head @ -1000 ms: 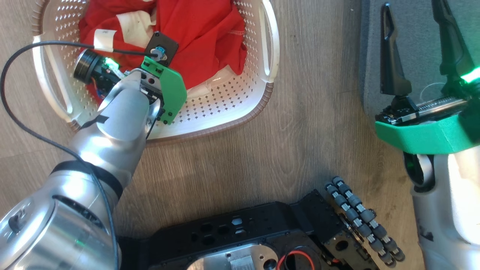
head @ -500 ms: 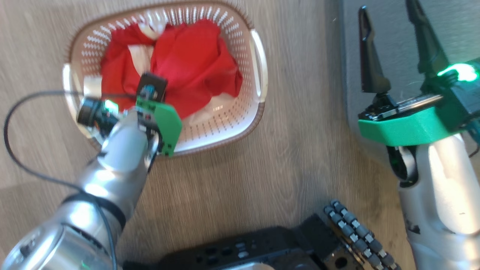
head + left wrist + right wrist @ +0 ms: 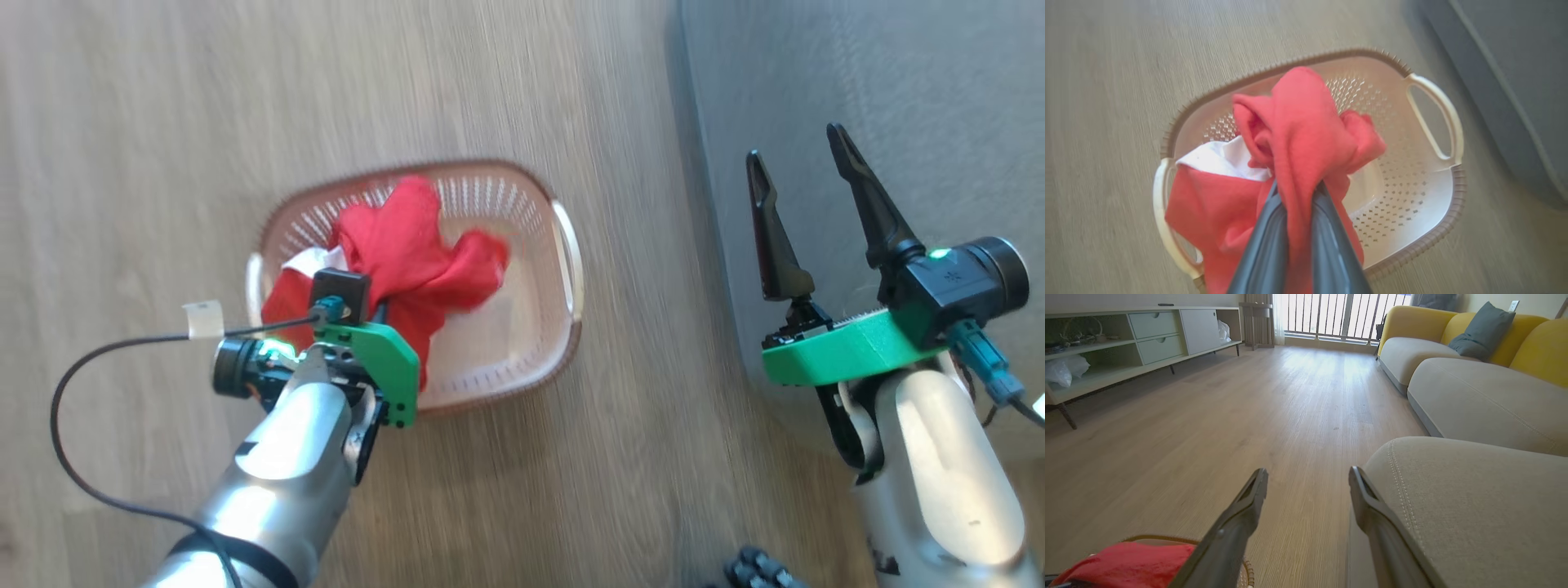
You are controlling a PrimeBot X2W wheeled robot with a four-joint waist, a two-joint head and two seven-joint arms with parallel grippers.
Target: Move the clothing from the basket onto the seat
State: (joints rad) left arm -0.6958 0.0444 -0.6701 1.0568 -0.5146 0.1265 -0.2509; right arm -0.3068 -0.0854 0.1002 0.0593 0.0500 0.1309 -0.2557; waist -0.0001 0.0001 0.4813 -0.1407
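Observation:
In the left wrist view my left gripper (image 3: pixel 1296 196) is shut on a fold of the red clothing (image 3: pixel 1306 122) and holds it bunched above the basket (image 3: pixel 1433 228). More red fabric with a white patch (image 3: pixel 1220 157) hangs down to the basket's left side. From the head, the clothing (image 3: pixel 408 253) rises over the cream basket (image 3: pixel 563 269), with my left wrist (image 3: pixel 359 359) above it. My right gripper (image 3: pixel 800 167) stands open with nothing in it over the edge of the grey seat (image 3: pixel 882 82). The right wrist view shows the seat (image 3: pixel 1453 506) beside the open right gripper (image 3: pixel 1306 473).
Wooden floor (image 3: pixel 163 122) surrounds the basket. The seat lies to the basket's right. A low cabinet (image 3: pixel 1126 339) stands far left in the right wrist view, with more sofa sections (image 3: pixel 1486 400) and a grey cushion (image 3: pixel 1482 330) beyond. A black cable (image 3: pixel 73 392) loops from my left wrist.
The head camera has pulled up and back, so the basket looks smaller and lower. My left gripper has lifted a bunch of red clothing out of the pile. The right gripper stays open.

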